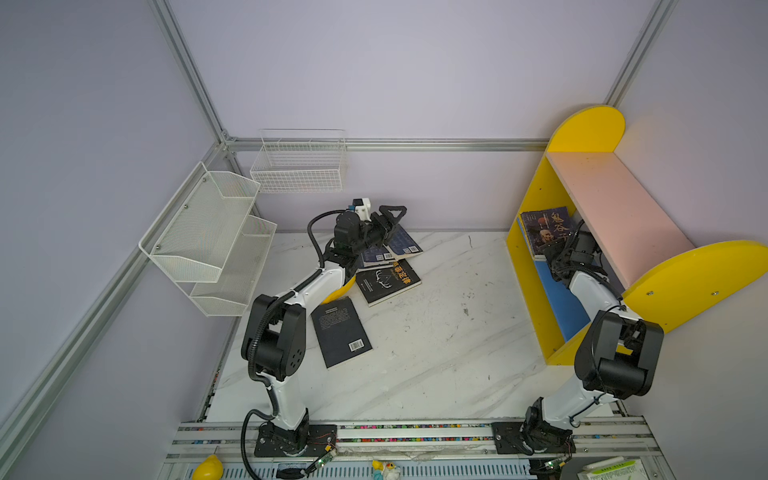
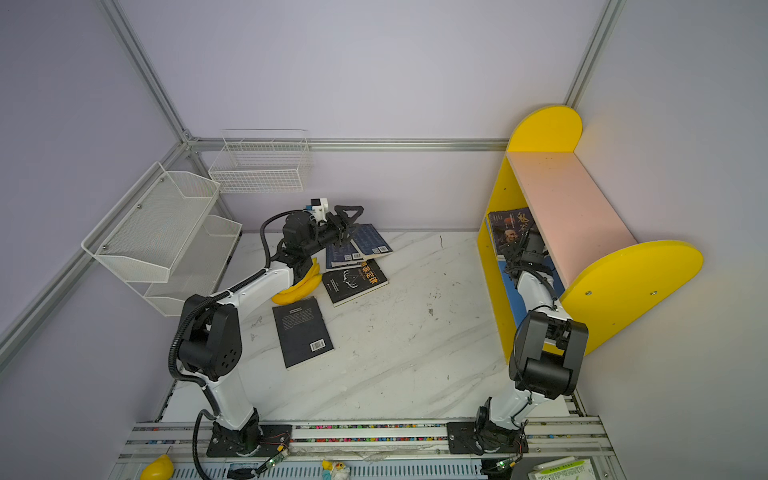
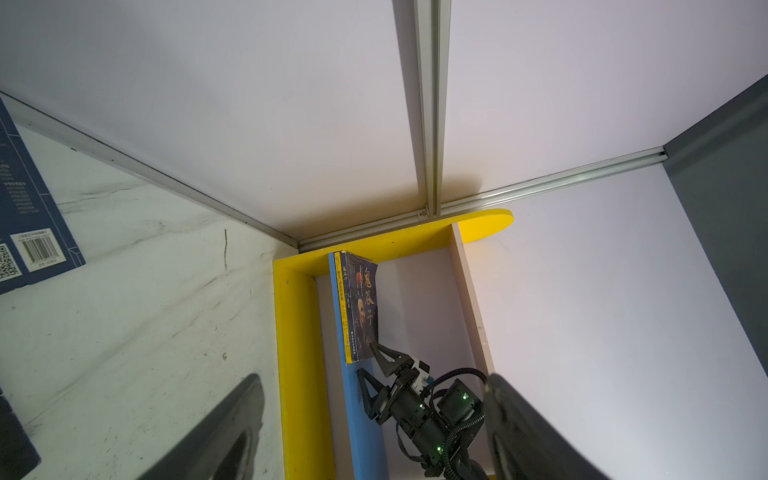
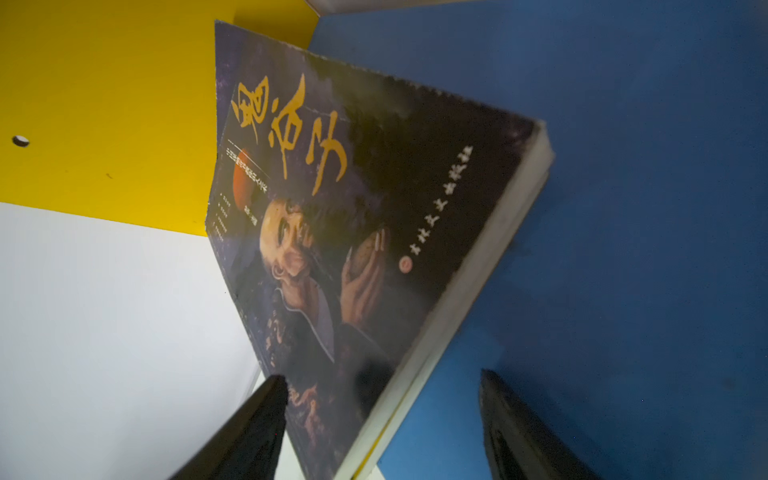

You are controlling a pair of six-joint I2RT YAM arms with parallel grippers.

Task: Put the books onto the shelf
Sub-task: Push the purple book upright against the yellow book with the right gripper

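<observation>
When checked at the right gripper (image 4: 382,376), found jaws spread wide, clasping nothing, astride the bottom corner of the portrait-cover book (image 4: 332,232). Saw that book lying flat just ahead on the blue lower board (image 4: 623,208) of the shelf (image 1: 615,199), close to the yellow side panel (image 4: 104,104) beyond. Judged it a light, floppy paperback with a slick cover, best pinched across its thickness near the spine. Made out a yellow-spined book (image 3: 342,307) under it from the left wrist alone; needed a top view to place the left gripper (image 1: 390,222), far across the table (image 1: 436,353), wide and empty above four books (image 1: 388,280).
</observation>
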